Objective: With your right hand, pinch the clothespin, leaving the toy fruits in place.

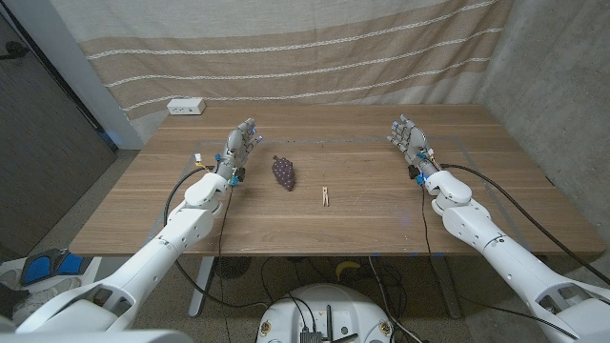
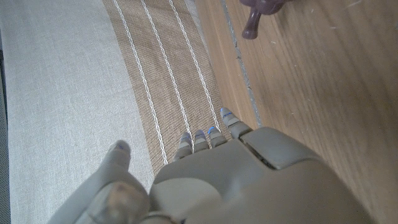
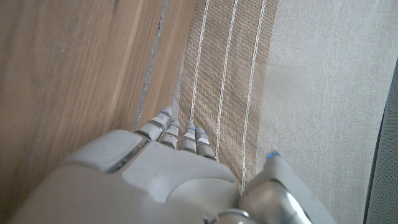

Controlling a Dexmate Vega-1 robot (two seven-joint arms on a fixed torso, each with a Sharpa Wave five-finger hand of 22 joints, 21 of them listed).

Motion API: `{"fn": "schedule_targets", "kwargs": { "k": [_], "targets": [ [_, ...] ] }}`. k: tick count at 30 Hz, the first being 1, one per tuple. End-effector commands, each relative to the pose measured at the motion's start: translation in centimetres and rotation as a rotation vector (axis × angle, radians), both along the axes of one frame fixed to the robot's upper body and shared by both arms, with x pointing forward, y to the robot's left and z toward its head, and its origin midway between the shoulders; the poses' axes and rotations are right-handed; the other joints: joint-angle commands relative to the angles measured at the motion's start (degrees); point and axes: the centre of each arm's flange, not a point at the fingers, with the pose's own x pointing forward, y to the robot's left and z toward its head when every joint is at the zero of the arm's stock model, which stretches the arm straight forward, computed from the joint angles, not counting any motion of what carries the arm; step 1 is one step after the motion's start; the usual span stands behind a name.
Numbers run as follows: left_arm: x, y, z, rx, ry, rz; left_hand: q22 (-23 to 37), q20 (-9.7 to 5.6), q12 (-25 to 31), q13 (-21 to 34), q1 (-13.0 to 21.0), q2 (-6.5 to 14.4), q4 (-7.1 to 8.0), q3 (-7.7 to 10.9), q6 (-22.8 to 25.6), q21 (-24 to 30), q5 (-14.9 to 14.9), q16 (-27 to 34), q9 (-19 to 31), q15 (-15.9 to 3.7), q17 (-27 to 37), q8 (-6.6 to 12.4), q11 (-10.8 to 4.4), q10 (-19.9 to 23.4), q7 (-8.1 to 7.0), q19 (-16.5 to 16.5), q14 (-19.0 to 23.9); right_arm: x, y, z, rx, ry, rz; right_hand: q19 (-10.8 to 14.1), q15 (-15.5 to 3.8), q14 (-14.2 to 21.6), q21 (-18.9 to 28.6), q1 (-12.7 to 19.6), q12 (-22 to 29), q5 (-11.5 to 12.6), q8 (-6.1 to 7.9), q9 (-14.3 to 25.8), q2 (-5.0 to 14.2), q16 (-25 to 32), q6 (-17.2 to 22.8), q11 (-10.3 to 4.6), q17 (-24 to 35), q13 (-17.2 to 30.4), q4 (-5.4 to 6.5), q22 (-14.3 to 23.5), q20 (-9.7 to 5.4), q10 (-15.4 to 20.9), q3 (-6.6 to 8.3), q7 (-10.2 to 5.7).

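- Since no reach has begun, the clothespin (image 1: pixel 327 197) is seen lying loose on the wooden table (image 1: pixel 381 229), near mid-table, between the two arms
- A purple toy grape bunch (image 1: pixel 283 171) is noted beside it, toward the robot's left and apart from it; that gap is judged enough for a pinch without disturbing the fruit
- The right hand (image 1: pixel 407 135) is held up over the far right of the table, fingers apart, nothing held, well apart from the clothespin
- The left hand (image 1: pixel 242 143) is likewise raised, fingers spread and empty, near the grapes but not touching
- A white power strip (image 1: pixel 187 107) is recorded at the far left edge
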Motion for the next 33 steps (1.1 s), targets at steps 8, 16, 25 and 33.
{"fn": "schedule_targets", "kwargs": {
  "k": [8, 16, 25, 33],
  "targets": [
    [0.2, 0.4, 0.0, -0.010, 0.000, -0.003, 0.14, -0.10, 0.40, 0.18, 0.10, 3.41, -0.07, 0.39, 0.02, 0.26, 0.33, 0.43, 0.09, -0.40, 0.30, 0.34, -0.01, -0.32, -0.52, 0.40, -0.24, -0.3, 0.1, 0.4, -0.007, -0.012, -0.021, 0.41, 0.51, 0.13, 0.18, 0.40, 0.22, 0.27, 0.25, 0.16, 0.01, 0.30, 0.56, -0.02, 0.01, 0.21, -0.15, 0.08, 0.09, 0.36, 0.46, -0.04],
    [0.3, 0.4, 0.1, 0.003, -0.006, -0.006, 0.14, -0.08, 0.42, 0.18, 0.10, 3.38, -0.14, 0.38, 0.08, 0.15, 0.33, 0.43, 0.09, -0.34, 0.29, 0.36, 0.00, -0.27, -0.56, 0.41, -0.22, -1.4, 0.1, 1.0, -0.026, -0.059, -0.081, 0.77, 0.92, 0.68, 0.06, 0.86, 0.29, 0.36, 0.32, 0.16, -0.04, 0.45, 0.74, -0.10, -0.13, 0.20, -0.49, 0.08, 0.35, 0.58, 0.67, -0.26],
    [0.4, 0.3, 0.2, 0.004, -0.004, -0.012, 0.15, -0.06, 0.44, 0.17, 0.06, 3.37, -0.16, 0.37, 0.43, 0.06, 0.33, 0.44, 0.10, -0.32, 0.29, 0.48, 0.04, -0.22, -0.58, 0.50, -0.17, -3.0, 0.1, 1.8, -0.090, -0.131, -0.206, 2.92, 1.86, 4.09, 0.12, 3.56, 1.03, 1.09, 0.88, 0.20, -0.30, 1.60, 2.38, -0.50, -0.41, 0.25, -2.11, 0.16, 1.48, 3.05, 1.89, -0.33],
    [0.5, 0.1, 0.3, 0.006, -0.002, -0.018, 0.15, -0.08, 0.46, 0.17, 0.05, 3.38, -0.21, 0.37, 1.16, -0.04, 0.34, 0.44, 0.11, -0.31, 0.28, 0.70, -0.01, -0.17, -0.62, 0.61, -0.13, -4.6, 0.2, 2.6, -0.154, -0.172, -0.270, 4.27, 1.95, 6.04, 0.07, 6.51, 1.14, 1.87, 1.25, 0.25, -1.10, 2.23, 3.63, -0.94, -0.53, 0.34, -3.13, 0.25, 2.21, 4.12, 2.92, -0.86]
  ]
}}
